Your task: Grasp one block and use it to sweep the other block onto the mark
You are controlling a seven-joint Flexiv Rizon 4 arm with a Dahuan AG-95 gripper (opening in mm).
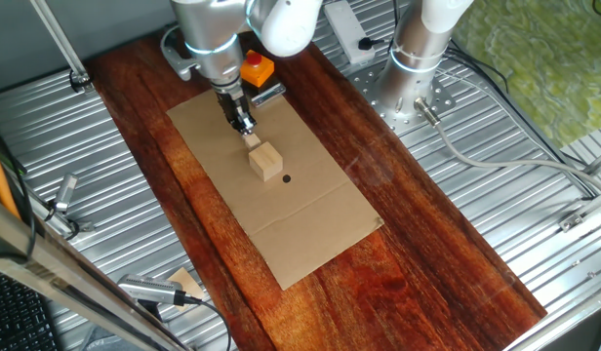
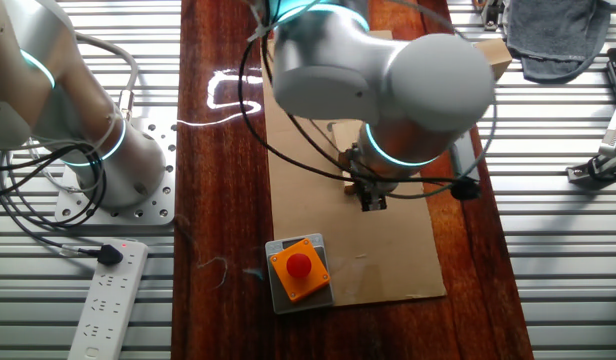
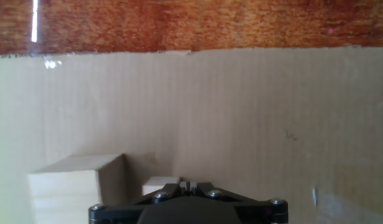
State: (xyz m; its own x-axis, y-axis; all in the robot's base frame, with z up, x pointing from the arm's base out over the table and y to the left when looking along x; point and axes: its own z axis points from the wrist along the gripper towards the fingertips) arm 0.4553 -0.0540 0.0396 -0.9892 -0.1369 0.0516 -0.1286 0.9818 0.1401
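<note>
In one fixed view the small pale cube (image 1: 253, 140) lies on the brown cardboard (image 1: 310, 224), close beside the larger tan block (image 1: 266, 162). The black dot mark (image 1: 286, 178) is just past the larger block, toward the near right. My gripper (image 1: 245, 125) stands right over the far side of the small cube. In the hand view the jaws (image 3: 189, 185) look shut together, with the small cube (image 3: 158, 185) just left of them and the larger block (image 3: 73, 186) further left, a small gap between the two. The mark is out of the hand view.
The orange box with a red button (image 1: 257, 68) sits at the far end of the cardboard, behind my arm; it also shows in the other fixed view (image 2: 300, 268). Dark wooden board (image 1: 418, 244) surrounds the cardboard. A second arm's base (image 1: 413, 68) stands at the right.
</note>
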